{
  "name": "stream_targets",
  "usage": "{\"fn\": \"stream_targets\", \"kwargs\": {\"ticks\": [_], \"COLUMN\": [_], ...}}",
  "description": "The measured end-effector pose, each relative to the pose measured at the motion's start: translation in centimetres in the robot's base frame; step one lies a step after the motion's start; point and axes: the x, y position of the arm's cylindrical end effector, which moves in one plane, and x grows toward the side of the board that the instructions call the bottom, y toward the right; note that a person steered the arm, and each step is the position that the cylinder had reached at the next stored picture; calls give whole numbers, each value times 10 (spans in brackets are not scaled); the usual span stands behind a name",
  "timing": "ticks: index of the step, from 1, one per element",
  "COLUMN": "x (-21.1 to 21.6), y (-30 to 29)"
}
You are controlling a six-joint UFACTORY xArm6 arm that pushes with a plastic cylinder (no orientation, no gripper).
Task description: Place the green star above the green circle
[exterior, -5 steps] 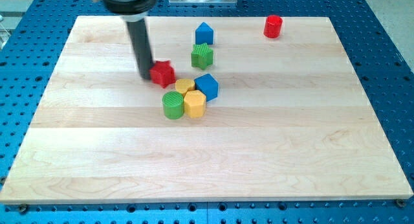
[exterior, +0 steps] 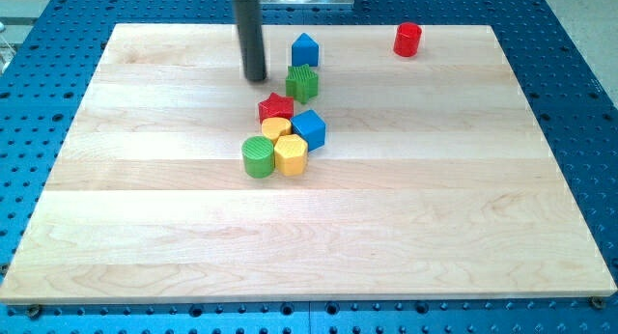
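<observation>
The green star [exterior: 302, 83] sits near the view's top centre, just below a blue pentagon-shaped block [exterior: 305, 50]. The green circle [exterior: 258, 156] is a cylinder lower down, at the left end of a tight cluster. My tip [exterior: 256, 79] rests on the board just left of the green star, with a small gap between them, and well above the green circle. The red star [exterior: 276, 108] lies between the green star and the cluster, touching the yellow block below it.
The cluster holds a yellow hexagon [exterior: 291, 154], a second yellow block [exterior: 276, 128] partly hidden behind it, and a blue cube [exterior: 309, 129]. A red cylinder [exterior: 408, 40] stands at the view's top right. The wooden board [exterior: 463, 228] lies on a blue perforated table.
My tip has moved up and to the right, from beside the red star to beside the green star. The red star has slid right and now touches the cluster.
</observation>
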Motion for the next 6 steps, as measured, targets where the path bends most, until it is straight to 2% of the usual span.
{"fn": "stream_targets", "kwargs": {"ticks": [1, 2, 3, 4, 5, 6], "x": [-21, 16, 58, 60, 29, 23], "y": [56, 123, 123, 71, 37, -7]}}
